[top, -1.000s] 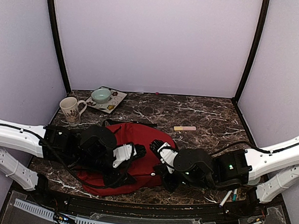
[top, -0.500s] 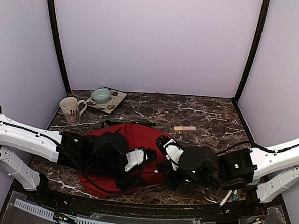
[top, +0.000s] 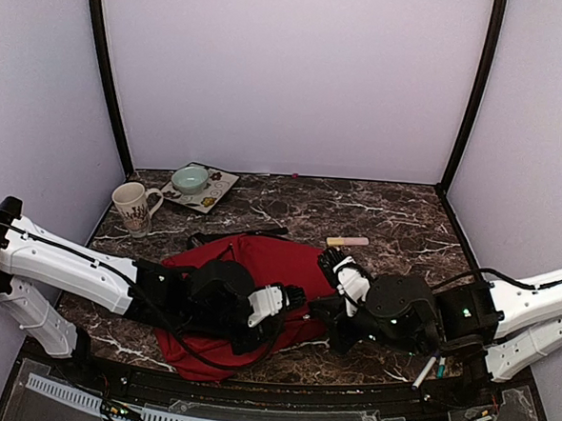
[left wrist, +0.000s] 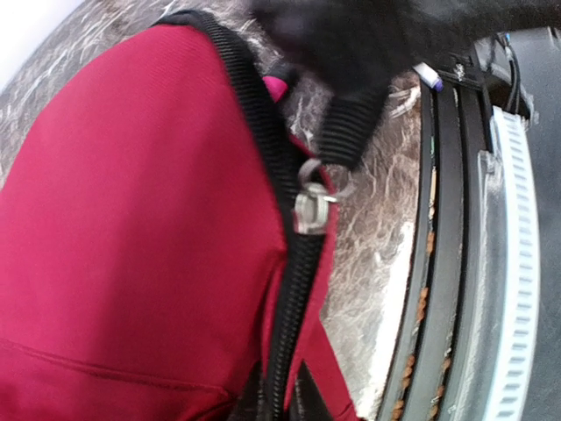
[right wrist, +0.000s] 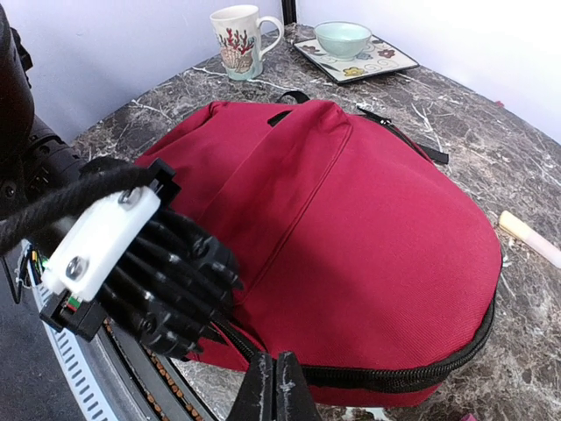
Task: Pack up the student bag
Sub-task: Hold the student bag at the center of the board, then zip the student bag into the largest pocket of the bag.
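Down at the right-hand rim of the student bag (top: 259, 262), the right gripper (right wrist: 276, 388) has its two fingers pressed together with no gap showing. The tips are set on the black zipper track (right wrist: 394, 377) that runs round the bag's edge. In the left wrist view one of its ribbed black fingertips (left wrist: 351, 123) meets the ring of the metal zipper slider (left wrist: 309, 206). It appears to be pinching the slider's pull, though the contact itself is blurred.

Just beside it, the left gripper (top: 291, 295) is clamped on the same zippered edge. Its fingers sit on either side of the track at the bottom of its own camera view, with the track caught between them.

The bag itself lies flat with its dark-red panel facing up, on the near, middle part of the dark marble table (top: 395, 217), between the two arms. A black strap (top: 241, 233) trails along its far side.

Well apart from the bag, toward the far-left corner, a white mug (top: 135, 206) with a red branching pattern stands upright. Behind it is a square patterned plate (top: 221, 190) carrying a pale green bowl (top: 190, 178). A pink-and-yellow highlighter (top: 347, 241) lies on the table near the bag's far-right side, not touching it. Two pens (top: 426, 370) rest by the right arm at the table's near edge.
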Motion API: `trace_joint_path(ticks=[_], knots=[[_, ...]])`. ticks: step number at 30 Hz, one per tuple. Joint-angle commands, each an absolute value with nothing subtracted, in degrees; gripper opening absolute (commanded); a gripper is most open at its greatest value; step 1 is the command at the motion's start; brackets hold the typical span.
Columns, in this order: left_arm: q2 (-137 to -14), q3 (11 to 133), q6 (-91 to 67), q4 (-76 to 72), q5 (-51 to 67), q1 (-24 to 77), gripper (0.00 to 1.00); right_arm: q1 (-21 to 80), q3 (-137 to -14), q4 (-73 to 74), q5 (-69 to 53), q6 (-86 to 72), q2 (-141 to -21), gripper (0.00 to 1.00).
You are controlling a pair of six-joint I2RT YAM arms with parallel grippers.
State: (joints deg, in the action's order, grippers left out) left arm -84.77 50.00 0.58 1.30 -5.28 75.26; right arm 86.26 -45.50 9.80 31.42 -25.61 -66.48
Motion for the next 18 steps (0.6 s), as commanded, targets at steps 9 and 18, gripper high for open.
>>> trace_joint_path(ticks=[9, 18], knots=[[-75.4, 44.9, -2.8, 4.2, -8.7, 75.4, 0.00, 86.3, -45.1, 10.0, 38.4, -26.3, -62.2, 0.00], [-68.6, 40.6, -6.4, 9.8, -10.4, 75.4, 0.00, 82.5, -43.9, 13.6, 39.1, -26.4, -58.8, 0.00]])
